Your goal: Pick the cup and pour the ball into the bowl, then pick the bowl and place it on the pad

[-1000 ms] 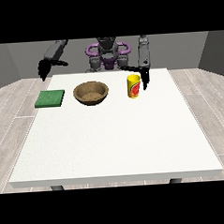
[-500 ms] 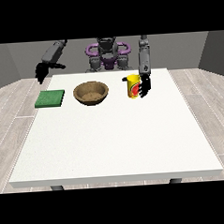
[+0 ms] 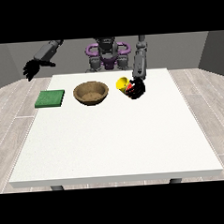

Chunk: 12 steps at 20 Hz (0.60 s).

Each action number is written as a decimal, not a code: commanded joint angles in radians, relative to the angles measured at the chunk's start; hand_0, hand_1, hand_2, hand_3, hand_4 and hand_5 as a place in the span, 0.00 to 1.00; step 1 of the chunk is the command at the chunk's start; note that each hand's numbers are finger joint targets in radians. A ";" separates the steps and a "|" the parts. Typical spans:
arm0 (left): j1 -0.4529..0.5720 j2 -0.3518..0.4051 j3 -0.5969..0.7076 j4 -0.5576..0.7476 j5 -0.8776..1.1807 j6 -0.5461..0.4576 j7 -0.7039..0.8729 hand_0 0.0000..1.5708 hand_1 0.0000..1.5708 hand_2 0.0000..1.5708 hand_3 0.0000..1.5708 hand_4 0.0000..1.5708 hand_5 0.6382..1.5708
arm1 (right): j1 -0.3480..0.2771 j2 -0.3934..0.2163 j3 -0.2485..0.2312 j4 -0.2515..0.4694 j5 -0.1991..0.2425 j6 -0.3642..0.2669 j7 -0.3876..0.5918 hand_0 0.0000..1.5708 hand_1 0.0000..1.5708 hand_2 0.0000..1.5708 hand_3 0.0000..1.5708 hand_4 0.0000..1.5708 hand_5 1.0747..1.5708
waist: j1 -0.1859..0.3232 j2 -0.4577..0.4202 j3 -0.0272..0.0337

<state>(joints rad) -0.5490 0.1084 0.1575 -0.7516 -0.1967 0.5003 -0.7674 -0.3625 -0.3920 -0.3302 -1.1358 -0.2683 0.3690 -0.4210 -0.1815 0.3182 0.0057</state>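
Front view is showing the cup just getting picked up, I'd say. The hand at the view's right (image 3: 138, 89) is gripping the yellow cup (image 3: 124, 83), fingers curled round it, and the cup is tilting toward the wooden bowl (image 3: 90, 92) beside those fingers. Can't see the ball. The bowl is sitting on the surface (image 3: 115, 142), not on the green pad (image 3: 50, 98) yet. The other hand (image 3: 32, 68) is hanging in the air, fingers relaxed.

Matt wooden bowl (image 3: 90, 92), white table (image 3: 115, 142)
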 commanded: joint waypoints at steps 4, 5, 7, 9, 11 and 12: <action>0.035 -0.047 -0.177 -0.008 -0.206 0.118 0.244 0.86 0.86 1.00 1.00 0.63 0.96 | 0.061 -0.048 -0.034 0.201 0.022 0.026 0.003 0.00 0.00 0.00 0.00 0.00 0.97 | 0.088 -0.226 -0.0027; 0.033 -0.026 -0.191 -0.005 -0.230 0.111 0.261 0.87 0.87 1.00 1.00 0.65 0.96 | 0.055 -0.061 -0.047 0.215 0.006 0.033 0.022 0.00 0.00 0.04 0.00 0.00 0.97 | 0.106 -0.241 -0.0035; -0.020 -0.033 -0.240 -0.002 -0.286 0.087 0.400 0.88 0.88 1.00 1.00 0.65 0.96 | 0.086 -0.044 -0.024 0.225 0.041 -0.002 0.041 0.00 0.00 0.05 0.00 0.00 0.98 | 0.109 -0.330 -0.0034; -0.071 -0.015 -0.289 -0.024 -0.351 0.064 0.487 0.87 0.87 1.00 1.00 0.67 0.99 | 0.063 -0.049 -0.059 0.289 0.029 -0.023 0.018 0.00 0.00 0.07 0.00 0.00 0.98 | 0.177 -0.338 -0.0028; -0.088 -0.006 -0.336 -0.025 -0.414 0.027 0.565 0.89 0.89 1.00 1.00 0.71 1.00 | 0.106 -0.033 -0.042 0.320 0.057 -0.027 -0.009 0.00 0.00 0.09 0.00 0.00 0.98 | 0.202 -0.372 -0.0032; -0.114 -0.007 -0.346 -0.021 -0.461 0.078 0.595 0.88 0.88 1.00 1.00 0.73 1.00 | 0.094 -0.045 -0.052 0.329 0.056 -0.028 -0.029 0.00 0.00 0.00 0.00 0.00 0.98 | 0.202 -0.348 -0.0033</action>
<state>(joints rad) -0.6134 0.0936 -0.1156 -0.7732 -0.5354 0.5611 -0.3150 -0.2894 -0.4395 -0.3787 -0.8609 -0.2324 0.3586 -0.4225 -0.0174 0.0145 0.0030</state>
